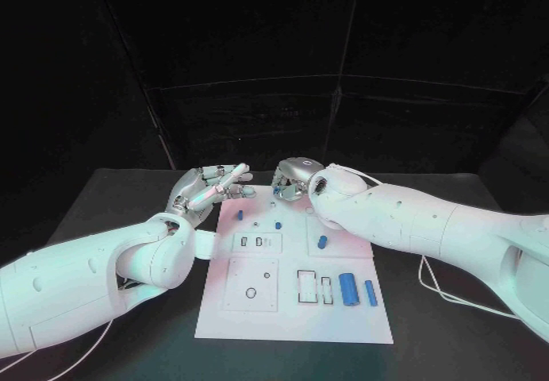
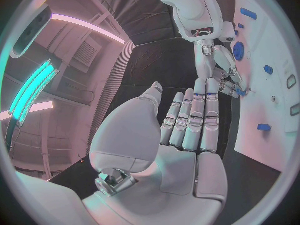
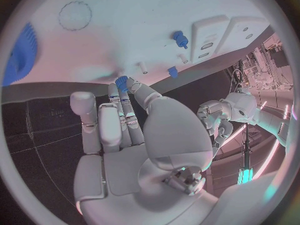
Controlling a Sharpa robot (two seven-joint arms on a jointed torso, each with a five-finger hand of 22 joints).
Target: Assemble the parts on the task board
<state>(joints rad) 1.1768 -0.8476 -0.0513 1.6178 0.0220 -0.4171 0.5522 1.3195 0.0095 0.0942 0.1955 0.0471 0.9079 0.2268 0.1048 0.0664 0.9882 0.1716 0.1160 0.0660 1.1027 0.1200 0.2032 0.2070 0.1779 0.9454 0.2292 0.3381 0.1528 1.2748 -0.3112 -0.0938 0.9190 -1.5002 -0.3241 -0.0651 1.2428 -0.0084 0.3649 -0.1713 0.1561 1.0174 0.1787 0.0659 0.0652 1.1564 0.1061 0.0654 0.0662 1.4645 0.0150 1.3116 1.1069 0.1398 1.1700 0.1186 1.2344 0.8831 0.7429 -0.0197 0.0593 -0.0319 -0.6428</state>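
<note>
The white task board (image 1: 292,313) lies in the middle of the table. My right hand (image 1: 295,179) hovers at the board's far edge and pinches a small blue part (image 3: 122,80) between thumb and fingertips, just above the board (image 3: 125,30). My left hand (image 1: 213,190) sits by the board's far left corner with its fingers (image 2: 194,117) stretched out and its palm empty. Loose blue parts lie on the board: one (image 1: 241,213) near the left hand, one (image 1: 323,242) mid-board, and blue cylinders (image 1: 347,288) near the right front. A blue gear (image 3: 19,52) stands near the right hand.
White insert blocks with slots and holes (image 1: 258,241) sit in the board's middle, and a larger plate with an oval hole (image 1: 251,292) lies nearer the front. Black table (image 1: 103,206) surrounds the board. A cable (image 1: 452,298) trails under my right arm.
</note>
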